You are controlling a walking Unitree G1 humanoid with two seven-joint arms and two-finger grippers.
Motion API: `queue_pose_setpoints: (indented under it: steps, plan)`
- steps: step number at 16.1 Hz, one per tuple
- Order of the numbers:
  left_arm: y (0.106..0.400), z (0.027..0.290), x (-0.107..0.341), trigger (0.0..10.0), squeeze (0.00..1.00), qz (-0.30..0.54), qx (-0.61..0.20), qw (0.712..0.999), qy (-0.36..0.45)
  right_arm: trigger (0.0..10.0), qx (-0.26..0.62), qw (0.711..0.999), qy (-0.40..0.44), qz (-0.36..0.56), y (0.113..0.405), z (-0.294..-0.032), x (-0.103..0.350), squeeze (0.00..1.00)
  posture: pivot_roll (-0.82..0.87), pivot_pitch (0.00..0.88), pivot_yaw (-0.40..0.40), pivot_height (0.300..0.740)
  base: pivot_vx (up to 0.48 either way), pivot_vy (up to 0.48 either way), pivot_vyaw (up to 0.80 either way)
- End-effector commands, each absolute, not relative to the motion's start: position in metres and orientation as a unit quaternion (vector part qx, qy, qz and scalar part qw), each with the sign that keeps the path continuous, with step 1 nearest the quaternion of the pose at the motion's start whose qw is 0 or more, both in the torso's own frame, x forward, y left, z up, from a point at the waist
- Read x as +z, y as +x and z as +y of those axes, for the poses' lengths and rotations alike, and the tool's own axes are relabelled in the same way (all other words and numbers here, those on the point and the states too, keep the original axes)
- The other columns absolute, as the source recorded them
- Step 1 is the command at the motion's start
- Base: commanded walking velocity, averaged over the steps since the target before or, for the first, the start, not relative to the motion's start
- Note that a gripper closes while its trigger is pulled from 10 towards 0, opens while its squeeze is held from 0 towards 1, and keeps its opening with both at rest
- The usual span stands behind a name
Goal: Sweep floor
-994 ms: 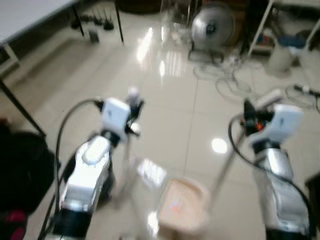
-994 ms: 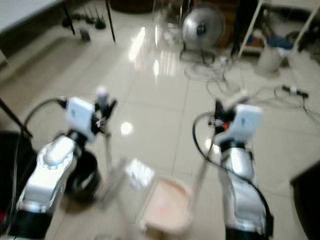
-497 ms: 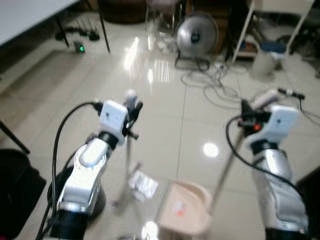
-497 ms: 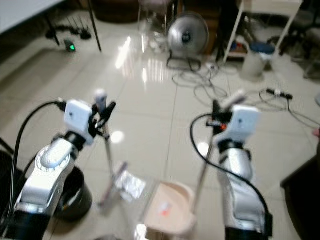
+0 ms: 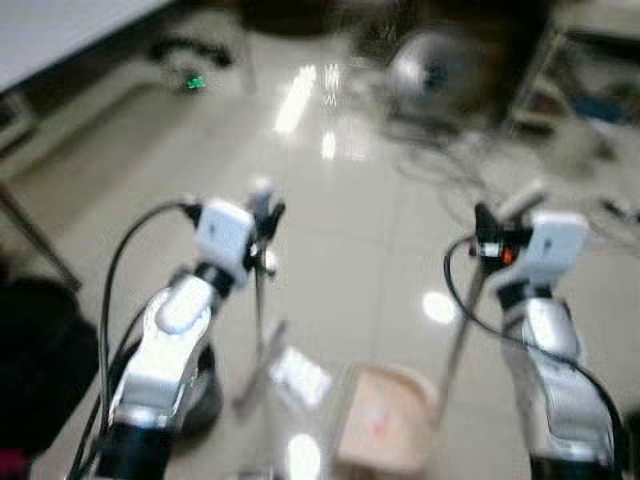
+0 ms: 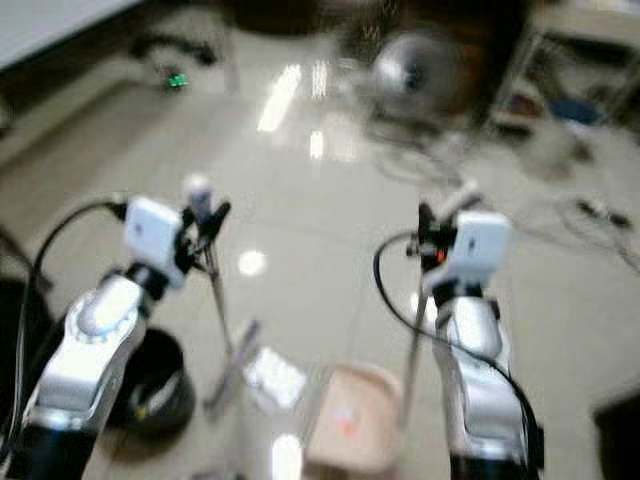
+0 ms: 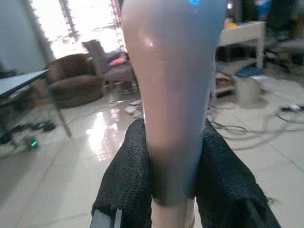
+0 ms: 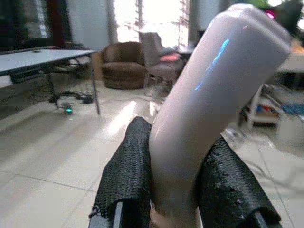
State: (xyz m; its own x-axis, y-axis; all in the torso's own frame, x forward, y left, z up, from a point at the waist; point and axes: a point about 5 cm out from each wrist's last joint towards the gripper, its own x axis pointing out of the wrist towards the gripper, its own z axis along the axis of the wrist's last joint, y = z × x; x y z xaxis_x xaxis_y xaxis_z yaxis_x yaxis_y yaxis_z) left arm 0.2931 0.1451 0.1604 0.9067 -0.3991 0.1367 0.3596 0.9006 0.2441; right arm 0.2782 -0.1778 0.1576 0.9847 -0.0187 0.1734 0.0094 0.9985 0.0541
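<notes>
Both grippers are raised in front of the robot, each clamped on an upright handle. Left gripper (image 5: pixel 262 222), on a bent silver arm, has its black fingers (image 7: pixel 128 190) pressed against either side of the broom handle (image 7: pixel 173 95); the thin pole runs down to the broom head (image 5: pixel 262 365) resting on the floor (image 5: pixel 340 240). Right gripper (image 5: pixel 487 232), arm also bent at the elbow, squeezes the pale dustpan handle (image 8: pixel 209 109), which slants down to the pink dustpan (image 5: pixel 385 430) sitting on the floor between the arms. A crumpled clear wrapper (image 5: pixel 300 375) lies just beside the dustpan, near the broom head. A dark bin (image 6: pixel 160 395) stands beneath the left arm. Glossy beige tiles reflect ceiling lights. Farther back, blurred, stand a round fan (image 5: pixel 435 70), loose cables (image 5: pixel 450 150), and a white surface (image 5: pixel 60 30) on dark legs.
</notes>
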Motion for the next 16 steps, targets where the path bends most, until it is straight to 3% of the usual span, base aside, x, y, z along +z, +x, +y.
queue_pose_setpoints:
  steps: [1, 3, 16]
  plan:
    - [0.292, 0.151, 0.166, 10.0, 0.00, -0.099, -0.186, 0.969, 0.129, 10.0, 0.000, 0.993, 0.051, -0.105, 0.278, -0.172, 0.163, 0.00, 0.03, 0.093, -0.026, 0.740, 0.360, 0.000, 0.00]
    - [0.292, 0.151, 0.164, 10.0, 0.00, -0.089, -0.186, 0.970, 0.127, 10.0, 0.004, 0.993, 0.044, -0.109, 0.280, -0.172, 0.162, 0.00, 0.04, 0.105, -0.022, 0.740, 0.311, 0.000, 0.00]
    - [0.312, 0.118, 0.138, 10.0, 0.00, -0.077, -0.222, 0.965, 0.114, 10.0, 0.017, 0.986, -0.027, -0.165, 0.292, -0.173, 0.145, 0.00, 0.09, 0.294, 0.034, 0.740, 0.000, 0.000, 0.00]
